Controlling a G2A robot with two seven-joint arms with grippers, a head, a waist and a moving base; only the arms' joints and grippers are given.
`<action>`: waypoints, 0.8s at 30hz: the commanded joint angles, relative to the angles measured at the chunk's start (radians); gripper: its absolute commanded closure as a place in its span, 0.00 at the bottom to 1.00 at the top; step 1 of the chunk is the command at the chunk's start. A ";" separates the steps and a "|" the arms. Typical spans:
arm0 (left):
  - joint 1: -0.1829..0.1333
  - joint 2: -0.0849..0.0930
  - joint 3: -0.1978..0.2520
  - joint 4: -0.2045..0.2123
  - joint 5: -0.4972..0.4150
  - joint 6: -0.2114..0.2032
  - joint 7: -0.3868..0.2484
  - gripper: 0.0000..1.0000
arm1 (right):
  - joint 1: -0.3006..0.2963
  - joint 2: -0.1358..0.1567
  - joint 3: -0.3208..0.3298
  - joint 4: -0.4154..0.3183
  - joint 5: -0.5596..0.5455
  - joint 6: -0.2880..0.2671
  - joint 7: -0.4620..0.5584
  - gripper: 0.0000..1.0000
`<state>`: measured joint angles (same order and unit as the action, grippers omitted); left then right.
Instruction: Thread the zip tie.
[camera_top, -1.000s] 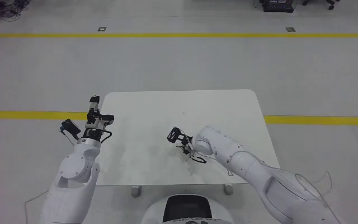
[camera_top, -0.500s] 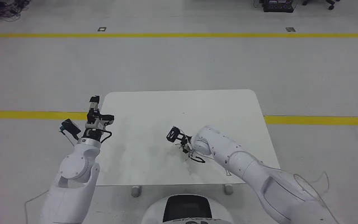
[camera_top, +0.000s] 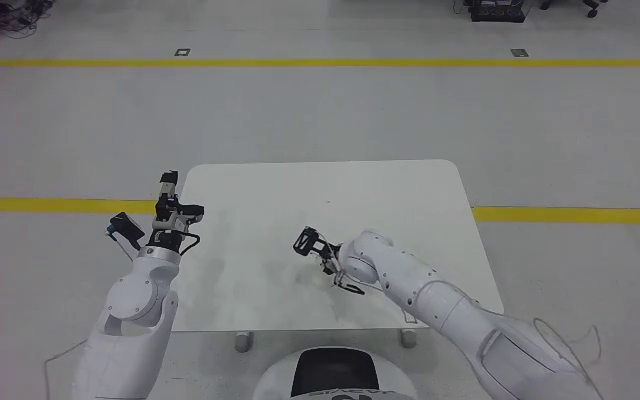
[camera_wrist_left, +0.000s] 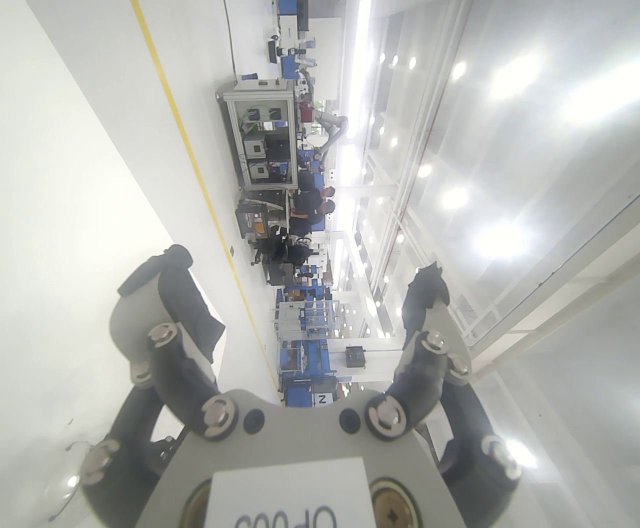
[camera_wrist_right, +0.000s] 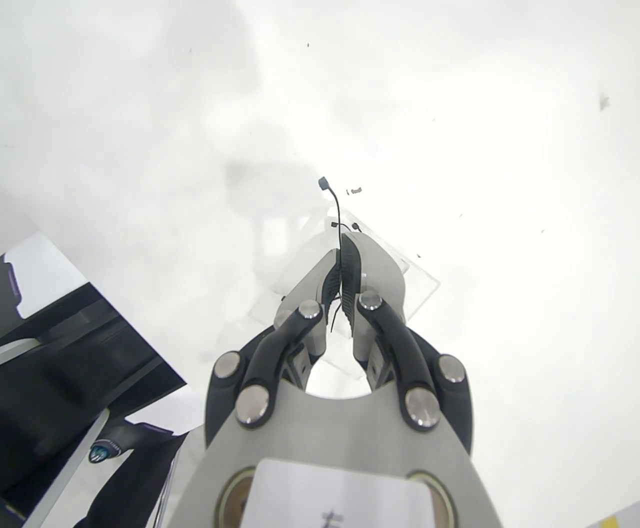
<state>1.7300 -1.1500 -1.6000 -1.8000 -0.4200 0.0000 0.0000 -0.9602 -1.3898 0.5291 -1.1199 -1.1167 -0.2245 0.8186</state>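
Pinching zip tie (camera_wrist_right: 337, 210) over clear block (camera_wrist_right: 415, 285), right end effector (camera_wrist_right: 344, 242); left end effector (camera_wrist_left: 300, 267) spread wide

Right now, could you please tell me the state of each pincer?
Left pincer: open, holding nothing.
Right pincer: shut on the zip tie.
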 joint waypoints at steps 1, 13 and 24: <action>0.000 0.000 0.000 0.000 0.000 0.000 0.000 0.00 | -0.024 0.017 0.026 -0.054 -0.018 0.006 0.014 1.00; 0.000 0.000 0.000 0.000 0.000 0.000 0.000 0.00 | -0.213 0.126 0.261 -0.317 -0.027 -0.074 -0.007 1.00; 0.000 0.000 0.000 0.000 0.000 0.000 0.000 0.00 | -0.278 0.153 0.357 -0.362 0.065 -0.116 -0.058 1.00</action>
<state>1.7300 -1.1500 -1.6000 -1.8000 -0.4200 0.0000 0.0000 -1.2381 -1.2366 0.8866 -1.4815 -1.0524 -0.3400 0.7600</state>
